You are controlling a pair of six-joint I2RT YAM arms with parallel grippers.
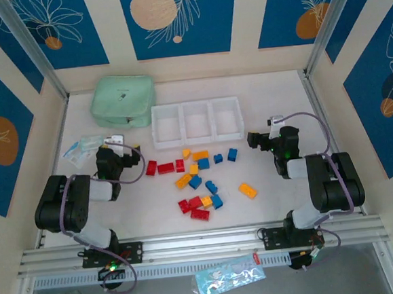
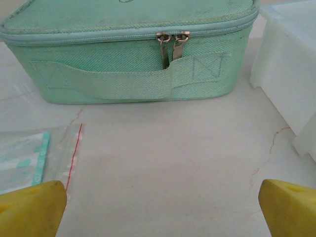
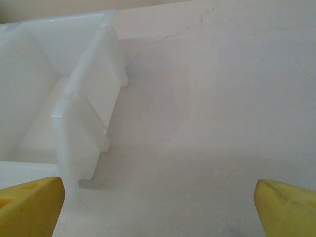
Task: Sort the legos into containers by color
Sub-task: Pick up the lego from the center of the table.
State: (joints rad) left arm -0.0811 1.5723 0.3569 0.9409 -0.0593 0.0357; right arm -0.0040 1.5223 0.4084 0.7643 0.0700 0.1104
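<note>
Well, the left gripper [image 2: 158, 212] is hovering with its yellow fingertips [image 2: 29, 210] spread wide, holding nothing, only tabletop showing between them. The right gripper [image 3: 158, 210] is doing likewise, its yellow pads [image 3: 32, 205] gaping apart over the surface.

Just ahead of the left fingers, a clear zip bag [image 2: 29, 158] with a red seal line is lying flat. Beyond it a mint-green zippered pouch [image 2: 133, 54] is sitting, its two zipper pulls hanging side by side on the near face. The right fingers are pointing past the end wall of the containers [image 3: 84, 128], which is standing a little apart from them on their left.

From above, the three translucent white bins are sitting joined in a row toward the back of the table [image 1: 276, 202], just beside the pouch. The legos [image 1: 195, 182] are lying loose in front of the bins, between the two arms. Red ones are gathering at the left, blue and orange are mixing in the middle, and one orange brick [image 1: 248, 190] is lying off to the right.

That table is showing white with thin hairline veins. Cream walls are closing it in, carrying blue panels [image 1: 173, 19] with pale leaf drawings and tan discs. An aluminium rail [image 1: 204, 240] is running along the near edge, and a printed packet [image 1: 230, 277] is lying below it.
</note>
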